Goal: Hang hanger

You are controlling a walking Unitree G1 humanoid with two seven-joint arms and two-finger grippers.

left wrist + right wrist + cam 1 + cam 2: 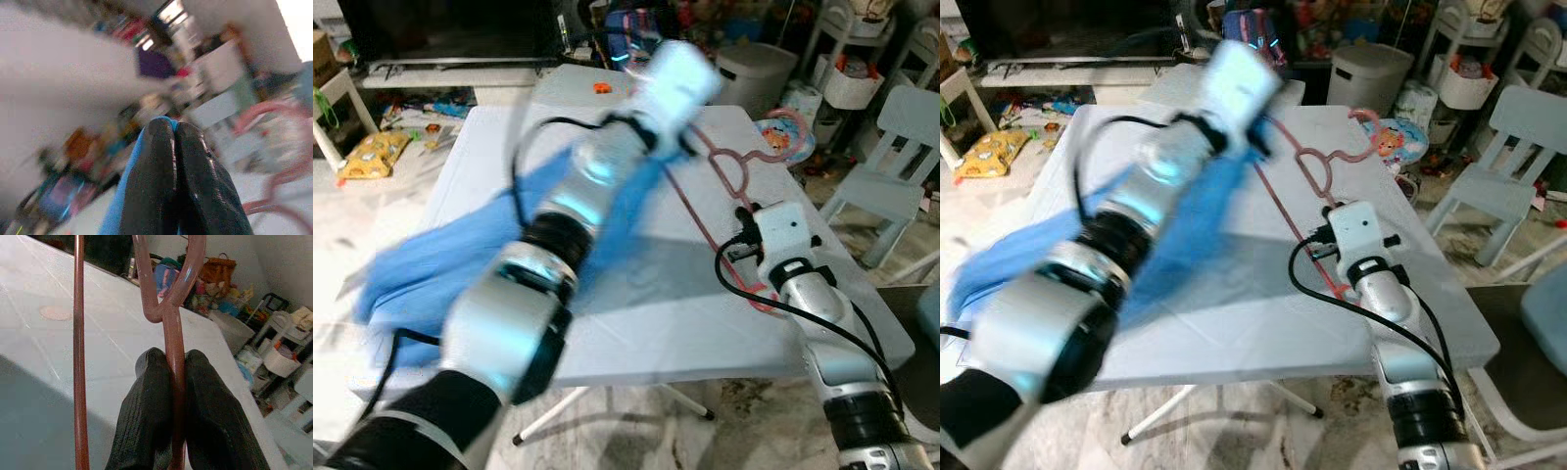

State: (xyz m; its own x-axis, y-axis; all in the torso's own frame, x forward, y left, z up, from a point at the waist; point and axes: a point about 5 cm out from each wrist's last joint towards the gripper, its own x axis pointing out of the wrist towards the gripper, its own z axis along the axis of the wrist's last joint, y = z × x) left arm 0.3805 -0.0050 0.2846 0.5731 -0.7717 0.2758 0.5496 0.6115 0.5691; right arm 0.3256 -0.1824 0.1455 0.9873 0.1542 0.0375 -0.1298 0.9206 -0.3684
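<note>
— The right gripper (171, 382), what is it doing?

— Its two black fingers (146, 426) are pressed onto a bar of the pink hanger (168, 318), one on each side, over the right half of the counter (636, 294). The hanger's hook end lies toward the far right corner, near a round blue-rimmed thing with an orange picture at the counter's edge.

— And the left gripper (175, 137)?

— Raised over the far middle of the counter, blurred. In the left wrist view its fingers are closed together with a strip of blue cloth (460, 245) pinched between them (the blue edge shows beside the left finger).

— Start with the big things, then.

— The counter is a pale folding one with white legs showing underneath. The blue cloth is next in size: it trails from the raised left gripper down across the left half of the counter to its near left edge. The hanger stretches from the near right, where the right gripper holds it, toward the far side, one long bar running up to the cloth.

— Around the counter?

— A pale blue chair (901, 147) to the right, a grey lidded bin (759, 69) beyond the far edge, a yellow bag (374, 152) on the floor at far left, and a small orange thing (602, 87) on the far surface.
</note>
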